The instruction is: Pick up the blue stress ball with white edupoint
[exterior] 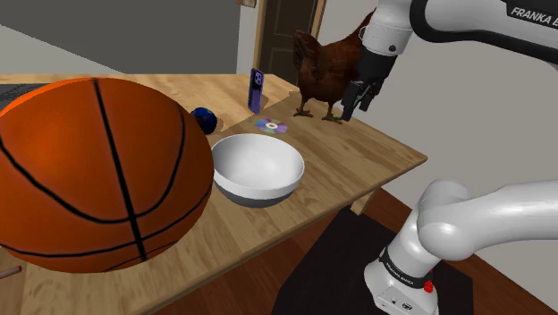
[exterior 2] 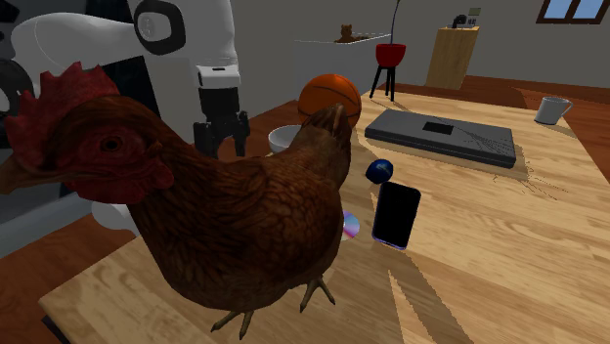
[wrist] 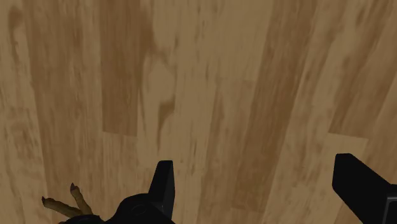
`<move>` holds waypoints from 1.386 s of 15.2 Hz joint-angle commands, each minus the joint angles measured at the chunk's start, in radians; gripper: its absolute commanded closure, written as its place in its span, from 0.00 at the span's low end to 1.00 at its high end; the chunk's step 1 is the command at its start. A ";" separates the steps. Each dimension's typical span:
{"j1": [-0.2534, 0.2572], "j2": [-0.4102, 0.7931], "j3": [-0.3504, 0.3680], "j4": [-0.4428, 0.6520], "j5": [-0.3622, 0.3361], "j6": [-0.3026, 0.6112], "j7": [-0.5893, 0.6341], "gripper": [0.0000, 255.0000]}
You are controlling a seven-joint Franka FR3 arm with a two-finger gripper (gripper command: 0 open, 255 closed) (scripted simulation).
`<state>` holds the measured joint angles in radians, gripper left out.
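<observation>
fingers (wrist: 164, 184): black, wide apart, holding nothing
small dark blue ball (exterior: 205, 118): well apart from fingers, beyond brown chicken figure (exterior: 326, 67)
light wooden bench (wrist: 210, 83): below fingers

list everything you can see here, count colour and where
stress ball: 1, dark blue, on table between basketball and phone
basketball: 1, orange with black lines, on table
bowl: 1, white, on table beside basketball
phone: 1, dark, upright near the ball
disc: 1, iridescent, flat by the chicken's feet
chicken: 1, brown with red comb, standing on table
flat device: 1, dark grey, on table beyond the ball
mug: 1, pale grey, table's far corner
table: 1, light wood
arm: 1, white
gripper: 1, black, open, above table beside chicken
</observation>
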<state>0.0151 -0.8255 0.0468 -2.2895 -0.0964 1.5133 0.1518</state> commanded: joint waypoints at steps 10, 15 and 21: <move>0.019 0.305 0.104 0.164 -0.003 0.146 0.075 0.00; 0.023 0.484 0.163 0.296 -0.033 0.190 0.121 0.00; 0.039 0.712 0.228 0.497 -0.102 0.203 0.182 0.00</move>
<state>0.0482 -0.1586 0.2602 -1.8424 -0.1846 1.7257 0.3181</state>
